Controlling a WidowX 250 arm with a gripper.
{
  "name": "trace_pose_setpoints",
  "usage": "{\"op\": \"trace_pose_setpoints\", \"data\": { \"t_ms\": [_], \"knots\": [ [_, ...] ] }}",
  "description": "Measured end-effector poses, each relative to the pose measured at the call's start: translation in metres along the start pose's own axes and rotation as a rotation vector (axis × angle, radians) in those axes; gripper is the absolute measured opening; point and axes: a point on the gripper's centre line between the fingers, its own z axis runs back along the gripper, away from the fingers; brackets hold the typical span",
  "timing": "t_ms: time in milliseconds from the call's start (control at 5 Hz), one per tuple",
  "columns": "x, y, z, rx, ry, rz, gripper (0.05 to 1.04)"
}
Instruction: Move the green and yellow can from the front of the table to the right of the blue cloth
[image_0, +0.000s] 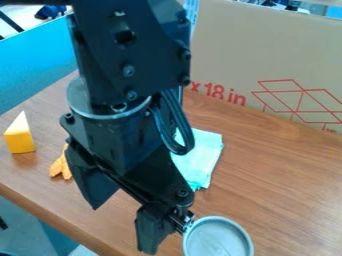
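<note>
The black gripper (164, 229) hangs low over the front of the wooden table, left of a round grey metallic dish or lid (218, 240). The rim's left edge meets the gripper's lower end; whether it is held cannot be told. Behind the arm, a light teal cloth (204, 159) lies partly hidden. To the left, an orange object (61, 167) is partly covered by the arm. Farther left stands a yellow wedge (21, 141) with a pale, pointed top.
A large cardboard box (267, 55) with red print stands along the table's back right. A blue panel (40, 70) borders the back left. The wooden table's (287, 185) front edge slants down from the left.
</note>
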Motion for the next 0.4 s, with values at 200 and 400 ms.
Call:
{"op": "trace_pose_setpoints", "data": {
  "t_ms": [200, 400],
  "knots": [
    [-0.001, 0.0, -0.003, 0.004, 0.012, 0.001, 1.001],
    [0.015, -0.012, -0.022, 0.003, 0.033, 0.027, 1.001]
  ]
}}
